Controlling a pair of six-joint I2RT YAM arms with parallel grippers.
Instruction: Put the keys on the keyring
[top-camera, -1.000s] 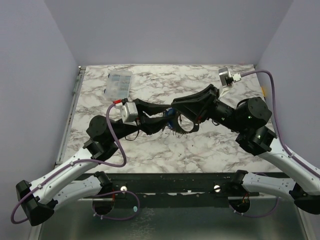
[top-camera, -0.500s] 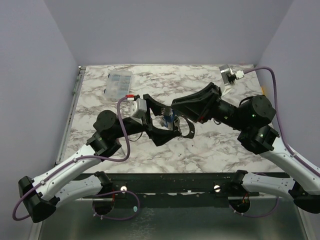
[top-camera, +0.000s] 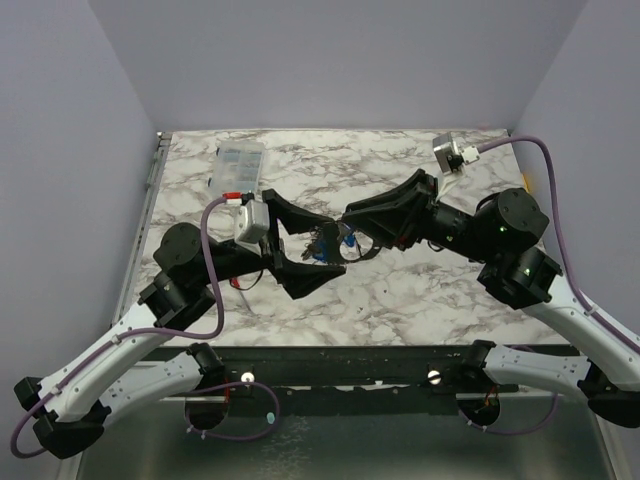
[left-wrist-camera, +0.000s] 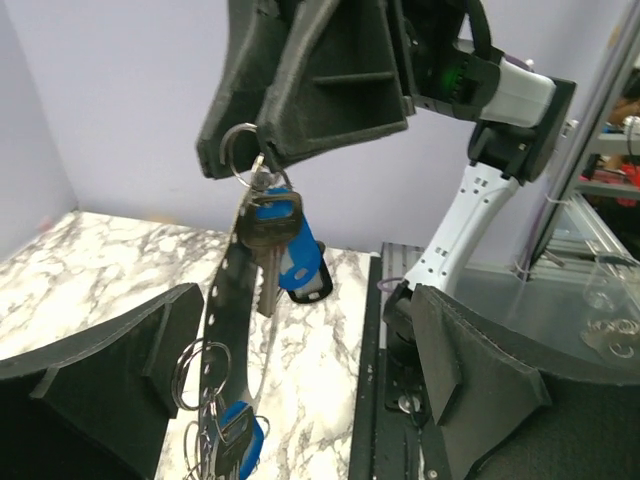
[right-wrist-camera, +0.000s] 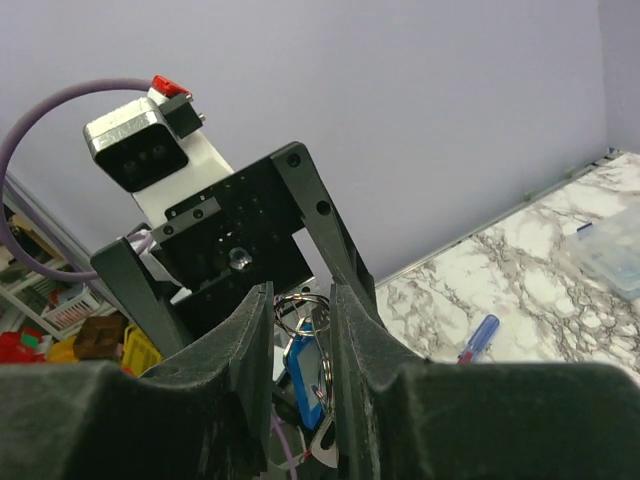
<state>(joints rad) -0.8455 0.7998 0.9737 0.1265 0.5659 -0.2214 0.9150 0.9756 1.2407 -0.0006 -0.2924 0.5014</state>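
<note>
Two blue keys hang from keyring pinched by right end effector; left end effector apart.

I see both arms meeting over the middle of the table, the left gripper left of the right gripper. The keyring sits between the right fingers. The keys hang below it, between the left gripper's spread fingers. A box lies near the far-left corner.

Lower keys partly beyond bottom edge
</note>
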